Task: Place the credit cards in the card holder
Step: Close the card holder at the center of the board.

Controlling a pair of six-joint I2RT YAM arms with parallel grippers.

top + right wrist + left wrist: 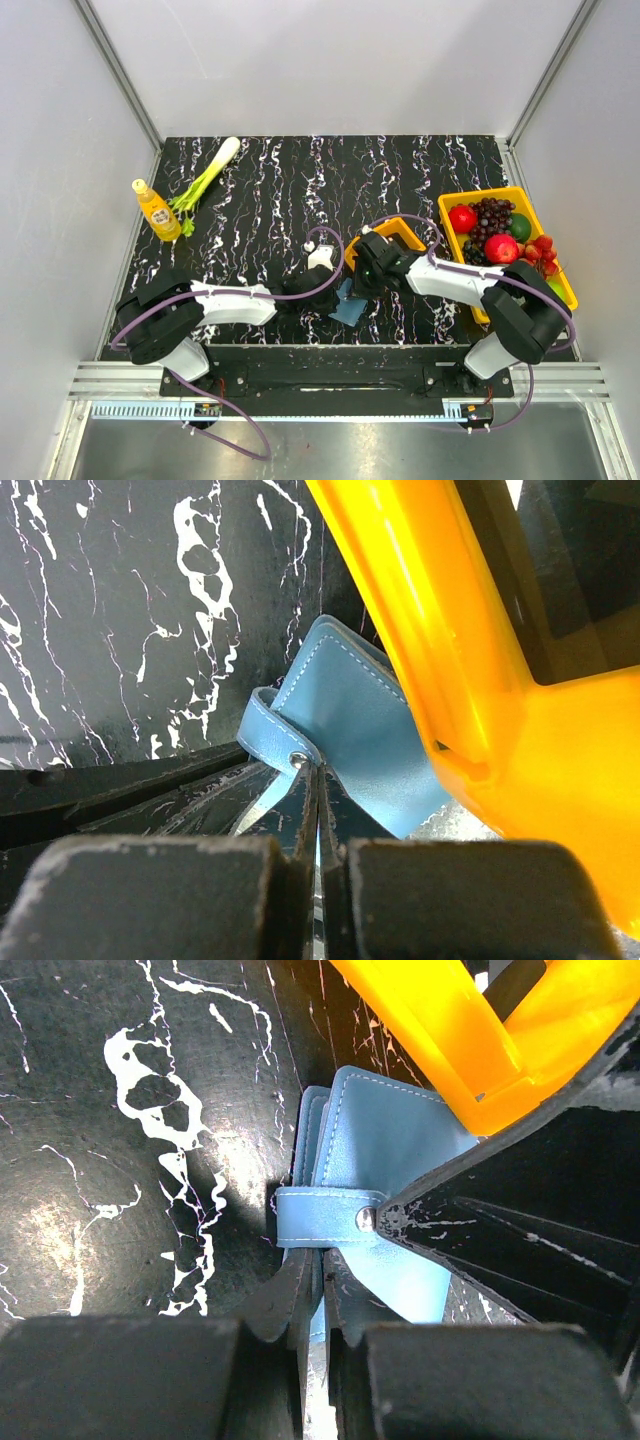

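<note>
The blue card holder [349, 310] lies on the black marbled table just in front of the small orange tray [403, 234]. Both grippers meet at it. My left gripper [320, 1265] is shut on the holder's near edge [385, 1140], just below its snap strap [325, 1217]. My right gripper [318, 785] is shut on the holder's flap [350, 720] right by the snap. In the top view the left gripper [333, 292] comes from the left and the right gripper [360, 288] from the right. No credit card shows clearly; the arms hide most of the tray's inside.
The orange tray's rim [420, 630] touches or overhangs the holder's far side. A big yellow bin [556, 262] of fruit stands at the right. A yellow bottle [157, 211] and a leek [205, 176] lie at the back left.
</note>
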